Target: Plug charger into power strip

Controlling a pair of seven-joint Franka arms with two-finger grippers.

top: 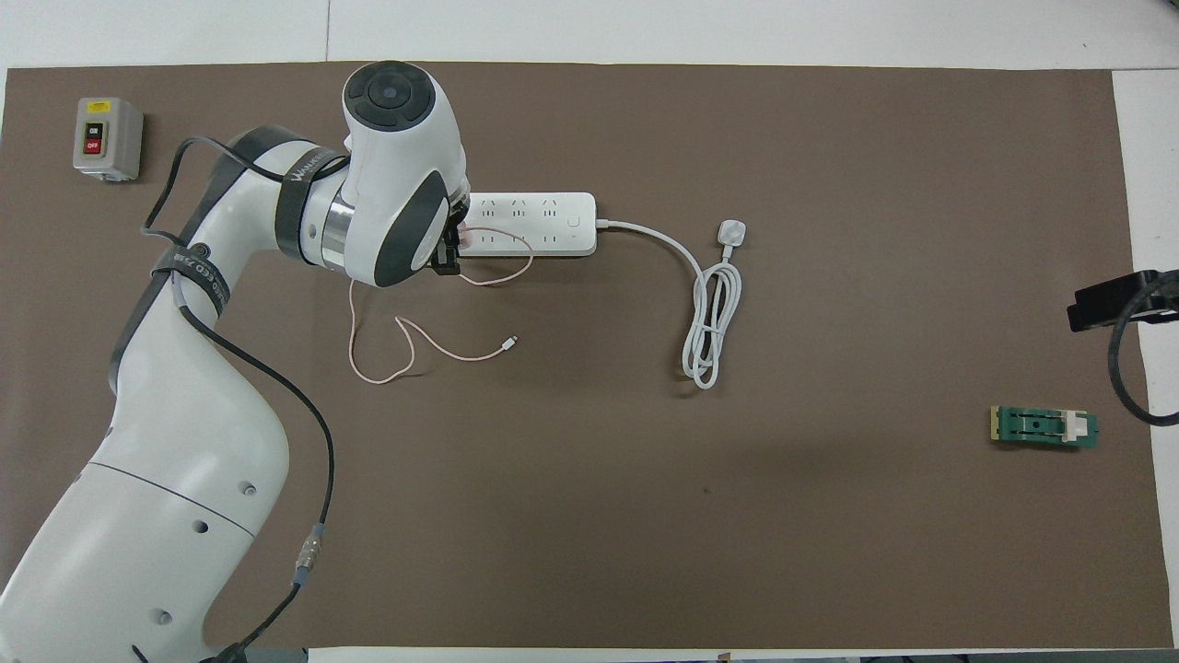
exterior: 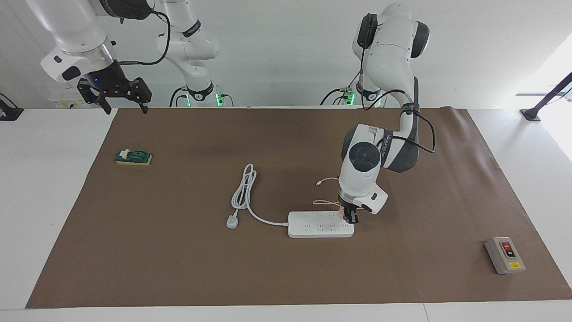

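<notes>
The white power strip [exterior: 319, 225] lies flat mid-table, its thick cord leading toward the right arm's end. My left gripper [exterior: 350, 217] points down at the strip's end toward the left arm's side, shut on the small pink charger [exterior: 342, 213]. The charger rests against the strip's top, over the socket row nearer the robots; its pins are hidden. In the overhead view the wrist covers that end of the power strip [top: 539, 224], and the charger [top: 466, 239] barely shows. Its thin pink cable [top: 419, 354] loops on the mat nearer the robots. My right gripper [exterior: 125, 107] waits open, raised over the table's right-arm end.
The strip's white three-pin plug [exterior: 232, 221] and coiled cord [exterior: 244, 188] lie beside it toward the right arm's end. A green block on a yellow pad [exterior: 133, 157] sits near the right arm. A grey box with red and black buttons [exterior: 505, 255] stands toward the left arm's end.
</notes>
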